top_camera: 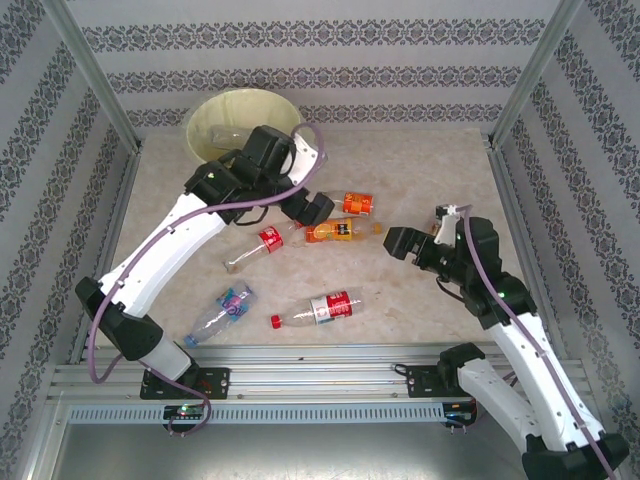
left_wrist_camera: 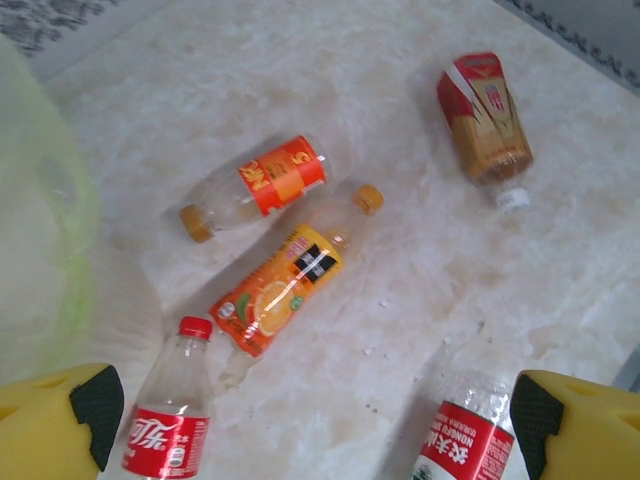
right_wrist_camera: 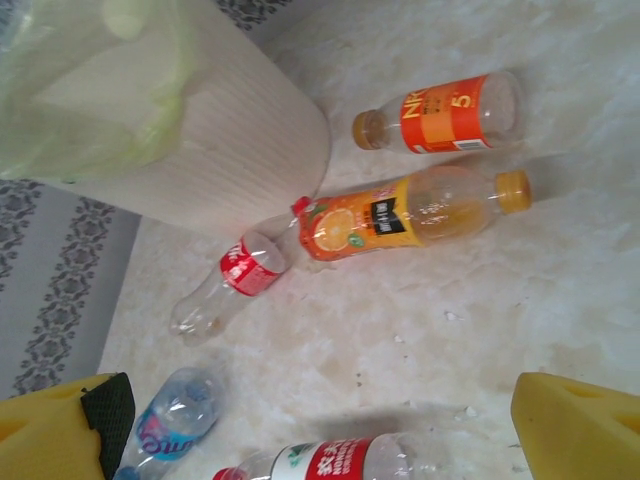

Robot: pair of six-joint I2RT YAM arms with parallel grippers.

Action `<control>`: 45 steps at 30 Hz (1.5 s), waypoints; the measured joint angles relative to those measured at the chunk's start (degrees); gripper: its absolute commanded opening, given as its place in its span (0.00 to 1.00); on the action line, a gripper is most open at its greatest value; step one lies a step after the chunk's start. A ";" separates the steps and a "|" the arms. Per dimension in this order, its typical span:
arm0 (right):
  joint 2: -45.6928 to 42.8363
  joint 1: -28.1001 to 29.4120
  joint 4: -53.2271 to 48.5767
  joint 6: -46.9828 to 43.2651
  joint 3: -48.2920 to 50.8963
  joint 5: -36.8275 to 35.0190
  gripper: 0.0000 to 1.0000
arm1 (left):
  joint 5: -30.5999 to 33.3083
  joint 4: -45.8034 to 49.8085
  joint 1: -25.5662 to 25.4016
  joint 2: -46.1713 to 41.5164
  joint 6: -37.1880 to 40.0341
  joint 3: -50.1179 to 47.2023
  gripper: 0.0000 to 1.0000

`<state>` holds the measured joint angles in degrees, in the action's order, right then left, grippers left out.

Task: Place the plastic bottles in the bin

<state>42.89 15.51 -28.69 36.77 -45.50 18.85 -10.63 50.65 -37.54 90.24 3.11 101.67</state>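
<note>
The cream bin [top_camera: 240,118] with its pale yellow liner stands at the back left, and one clear bottle [top_camera: 232,135] lies inside. On the table lie an orange-label bottle [top_camera: 358,203], an orange juice bottle [top_camera: 340,231], a red cola bottle [top_camera: 262,245], a red-label water bottle [top_camera: 325,307] and a blue-label bottle [top_camera: 222,310]. My left gripper [top_camera: 314,208] hovers open and empty beside the bin, above the juice bottle [left_wrist_camera: 285,290]. A brown tea bottle [left_wrist_camera: 485,125] lies further right. My right gripper [top_camera: 403,241] hangs open and empty right of the juice bottle [right_wrist_camera: 400,215].
Patterned walls and metal posts [top_camera: 95,80] enclose the table on three sides. The metal rail [top_camera: 300,380] carrying the arm bases runs along the near edge. The bin's ribbed wall [right_wrist_camera: 240,140] stands close behind the cola bottle [right_wrist_camera: 235,280].
</note>
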 measured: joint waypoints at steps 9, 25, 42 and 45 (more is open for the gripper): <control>13.60 -1.20 2.86 -13.49 -4.35 1.07 0.98 | -7.65 -5.27 -3.04 0.00 3.32 -11.10 1.00; 44.96 -0.61 -1.14 -39.10 -29.79 -2.45 0.98 | -5.81 -8.41 -7.37 -1.05 6.51 -16.83 1.00; 73.61 4.87 -12.61 -52.46 -52.48 -15.23 0.98 | -4.31 -8.76 -8.13 -2.10 7.72 -16.96 1.00; 75.30 4.90 -13.16 -53.53 -54.60 -16.98 0.98 | -4.26 -8.76 -8.24 -2.10 7.87 -16.96 1.00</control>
<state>118.19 20.40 -41.85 -16.75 -100.09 1.87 -14.90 41.89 -45.78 88.14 10.98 84.71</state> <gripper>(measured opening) 0.979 0.999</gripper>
